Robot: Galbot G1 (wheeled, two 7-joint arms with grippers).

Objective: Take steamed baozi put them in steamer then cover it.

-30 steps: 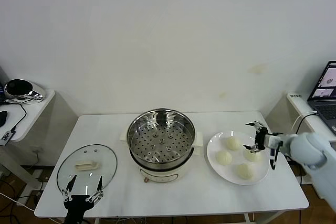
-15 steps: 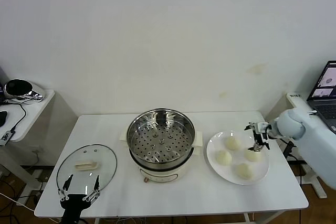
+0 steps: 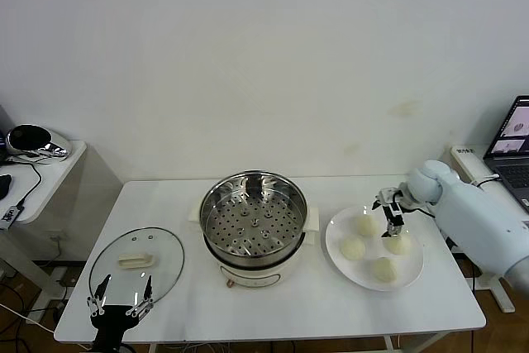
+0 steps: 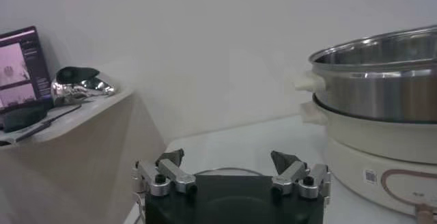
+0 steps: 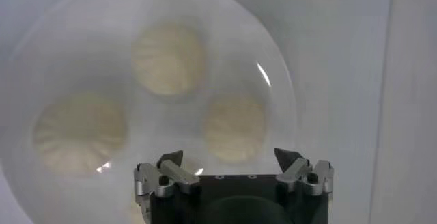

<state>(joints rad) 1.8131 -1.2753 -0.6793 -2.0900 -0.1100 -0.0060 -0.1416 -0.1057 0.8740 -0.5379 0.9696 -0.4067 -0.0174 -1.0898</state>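
Four pale baozi lie on a white plate [image 3: 336, 234]: one at the back [image 3: 366, 225], one on the left [image 3: 353, 248], one on the right [image 3: 397, 244] and one at the front [image 3: 384, 269]. My right gripper [image 3: 389, 213] is open and empty, hovering over the plate's back part between the back and right buns. The right wrist view shows the gripper [image 5: 229, 156] above three buns [image 5: 235, 126] on the plate [image 5: 82, 48]. The steel steamer [image 3: 254, 225] stands uncovered at the table's middle, with its perforated tray bare. My left gripper [image 3: 120, 300] is open at the table's front left.
The glass lid [image 3: 136, 262] with a cream handle lies flat at the front left, just beyond the left gripper [image 4: 227, 157]. The steamer [image 4: 382, 75] shows in the left wrist view. A side table [image 3: 33, 173] stands to the left and a laptop [image 3: 512, 134] to the right.
My right gripper has moved left and back, from beside the plate's right rim to over the plate. My left gripper has barely moved.
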